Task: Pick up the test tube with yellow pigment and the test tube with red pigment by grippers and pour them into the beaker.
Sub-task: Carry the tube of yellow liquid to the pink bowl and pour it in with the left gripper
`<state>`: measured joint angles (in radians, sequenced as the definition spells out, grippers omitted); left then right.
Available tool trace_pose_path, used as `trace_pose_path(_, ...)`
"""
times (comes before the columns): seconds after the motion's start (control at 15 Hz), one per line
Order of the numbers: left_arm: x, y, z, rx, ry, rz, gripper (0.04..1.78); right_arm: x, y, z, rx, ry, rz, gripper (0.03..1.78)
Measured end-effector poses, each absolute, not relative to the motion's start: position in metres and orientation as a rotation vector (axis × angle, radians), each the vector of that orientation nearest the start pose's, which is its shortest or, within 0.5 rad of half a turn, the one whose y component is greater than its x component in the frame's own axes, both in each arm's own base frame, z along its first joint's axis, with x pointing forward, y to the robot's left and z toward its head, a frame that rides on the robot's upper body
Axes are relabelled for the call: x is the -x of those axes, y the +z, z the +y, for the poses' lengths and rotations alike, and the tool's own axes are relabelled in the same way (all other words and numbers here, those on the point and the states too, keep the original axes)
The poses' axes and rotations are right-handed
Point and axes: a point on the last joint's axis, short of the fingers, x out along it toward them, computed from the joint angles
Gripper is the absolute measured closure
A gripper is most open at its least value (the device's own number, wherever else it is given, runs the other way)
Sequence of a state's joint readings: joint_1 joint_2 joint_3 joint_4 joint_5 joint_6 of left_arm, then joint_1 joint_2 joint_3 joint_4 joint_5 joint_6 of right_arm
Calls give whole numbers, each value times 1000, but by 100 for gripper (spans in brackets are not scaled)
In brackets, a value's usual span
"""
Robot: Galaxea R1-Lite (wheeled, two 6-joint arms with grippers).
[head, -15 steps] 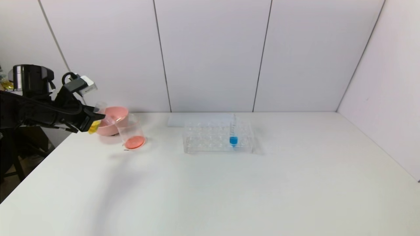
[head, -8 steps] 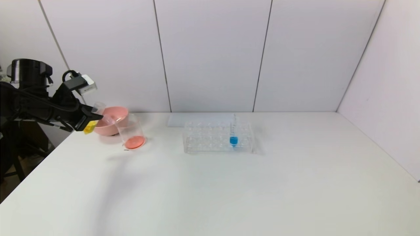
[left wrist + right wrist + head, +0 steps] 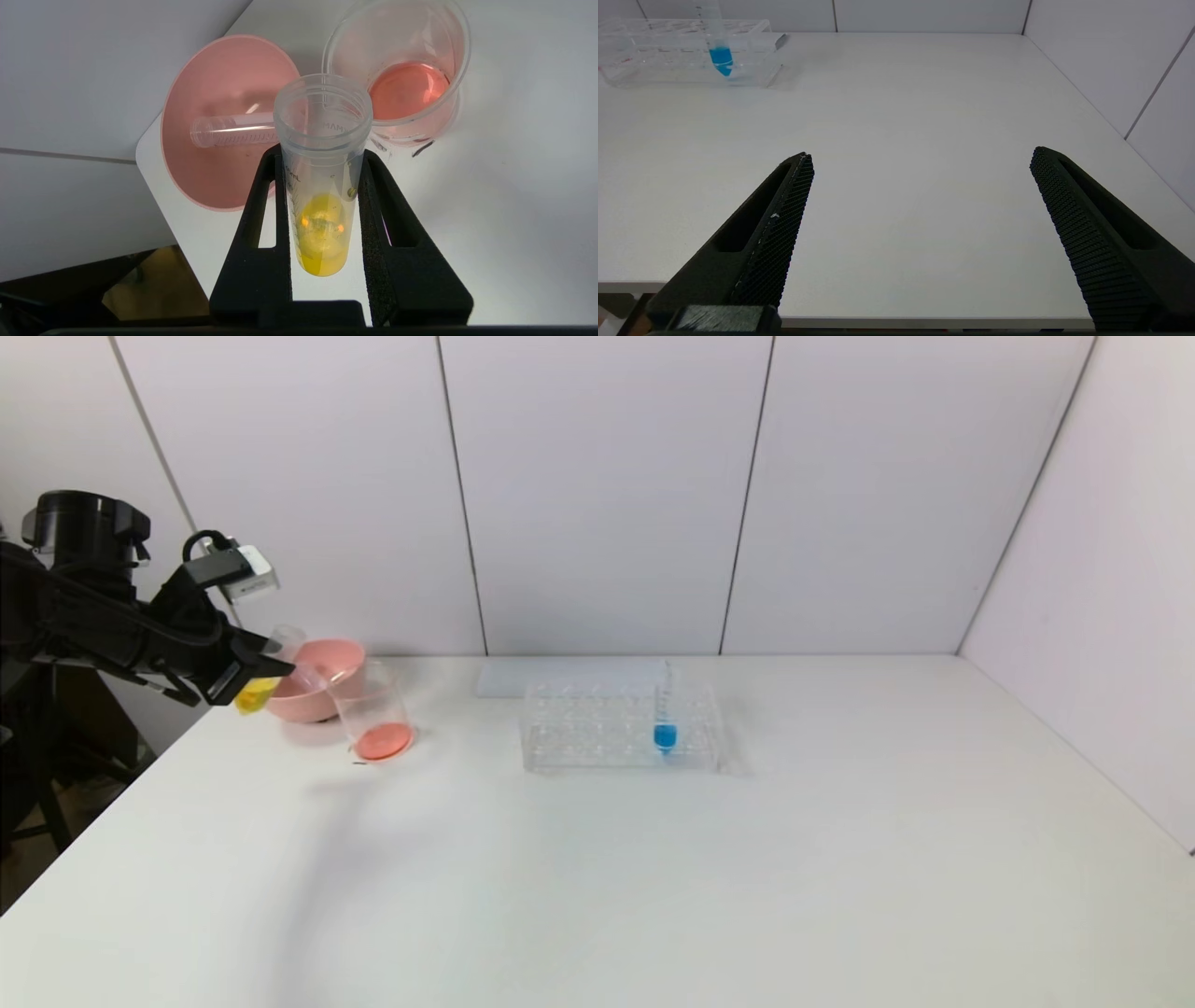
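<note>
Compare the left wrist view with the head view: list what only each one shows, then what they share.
Only the left wrist view shows both fingers clamped on the yellow tube's sides.

Only the head view shows the clear tube rack with the blue tube standing in it, further right on the table.

Both show the left gripper holding the test tube with yellow pigment near the pink bowl, an empty tube lying inside the bowl, and the beaker with red liquid at its bottom.
</note>
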<state>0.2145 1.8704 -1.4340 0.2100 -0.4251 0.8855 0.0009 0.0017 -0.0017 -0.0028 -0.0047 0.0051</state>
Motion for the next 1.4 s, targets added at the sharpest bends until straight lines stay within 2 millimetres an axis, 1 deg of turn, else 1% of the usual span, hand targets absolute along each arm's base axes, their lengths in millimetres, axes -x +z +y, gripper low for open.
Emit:
trace_pose_path(0.13,-356,221,68,-667,-484,462,138,23,76,0,-5,-3,-3,11)
trace_pose_path(0.4,-355,224,68,-692,-529,513,138,23,76,0,-5,-3,-2,11)
trace_pose_path(0.8,-359,235,75,-789,-593,553,138,23,76,0,-5,-3,-3,11)
trace_pose_path(1.4,-364,241,80,-853,-635,594,138,23,76,0,-5,-3,-2,11)
